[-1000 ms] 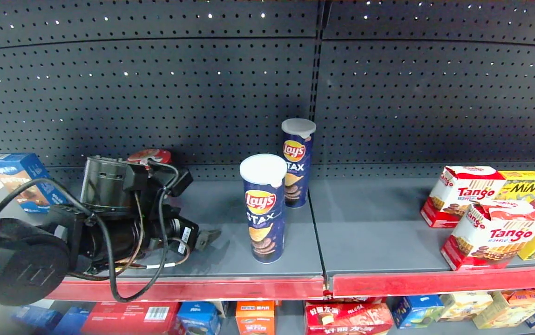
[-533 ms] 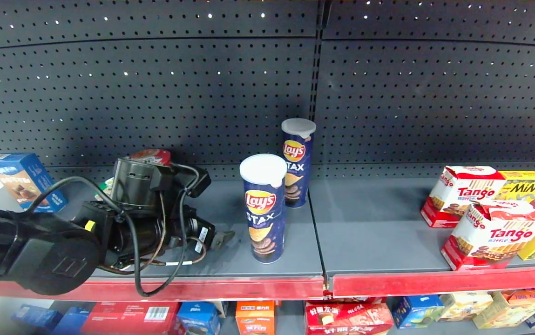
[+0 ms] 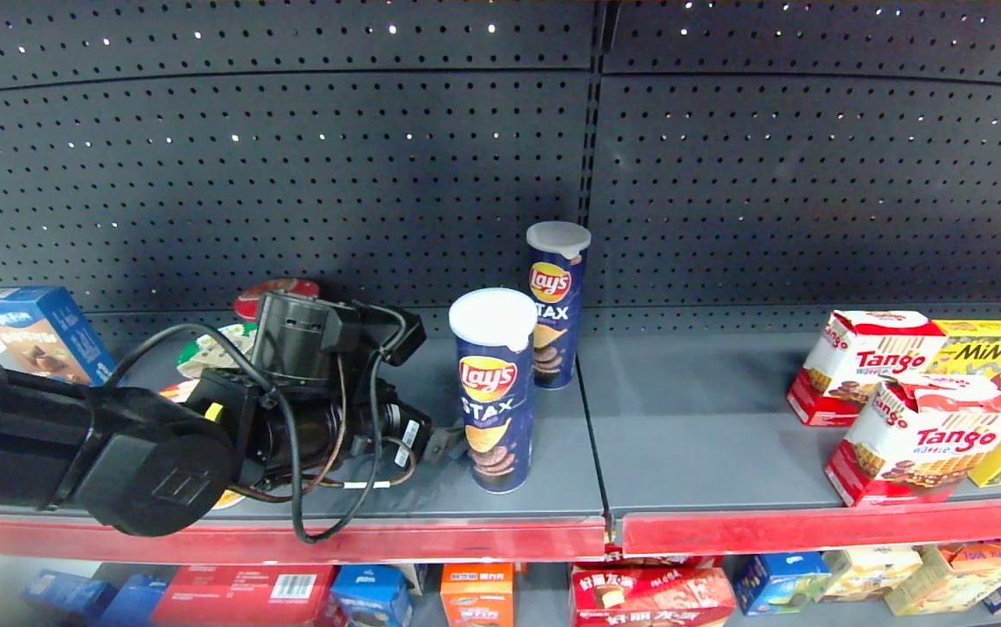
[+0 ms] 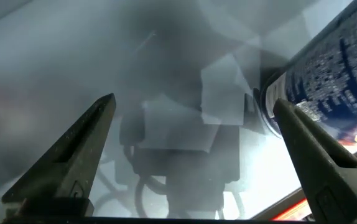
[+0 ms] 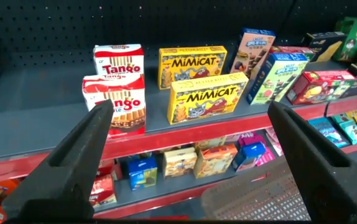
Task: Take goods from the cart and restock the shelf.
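The left gripper (image 4: 192,102) is hovering low over the shelf (image 3: 692,418), spread wide and holding nothing, with the front can (image 3: 494,392) standing upright just beside one finger. This is looking like the placing step finishing. The next move is calling for a clean pull-out without clipping that can.

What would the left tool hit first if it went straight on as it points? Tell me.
Probably the front chip can: the open left tool points at its lower half from close by, though the can sits toward one finger's side.
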Robot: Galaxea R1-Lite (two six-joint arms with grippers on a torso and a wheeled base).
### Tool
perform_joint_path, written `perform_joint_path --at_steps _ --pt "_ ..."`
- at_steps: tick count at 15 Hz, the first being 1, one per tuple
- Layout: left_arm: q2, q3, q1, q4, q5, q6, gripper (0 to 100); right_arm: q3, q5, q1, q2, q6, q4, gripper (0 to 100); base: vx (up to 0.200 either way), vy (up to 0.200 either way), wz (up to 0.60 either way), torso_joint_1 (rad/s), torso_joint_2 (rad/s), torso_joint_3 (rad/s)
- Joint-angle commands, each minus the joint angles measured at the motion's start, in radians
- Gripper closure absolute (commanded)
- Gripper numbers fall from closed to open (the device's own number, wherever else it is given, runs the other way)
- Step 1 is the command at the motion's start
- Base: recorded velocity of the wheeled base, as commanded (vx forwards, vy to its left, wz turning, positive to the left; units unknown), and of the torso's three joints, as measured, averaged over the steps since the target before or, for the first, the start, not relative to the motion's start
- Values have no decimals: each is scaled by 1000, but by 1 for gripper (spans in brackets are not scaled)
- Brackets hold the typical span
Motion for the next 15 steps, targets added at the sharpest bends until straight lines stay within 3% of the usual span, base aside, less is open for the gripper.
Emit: perform_joint_path --at_steps 1,15 --pt "7 -4 -7 0 0 0 0 1 0 0 4 -1 0 0 0 0 0 0 0 0" --pt "38 -29 -47 -35 18 -9 0 1 0 0 7 -1 0 0 0 0 0 0 0 0"
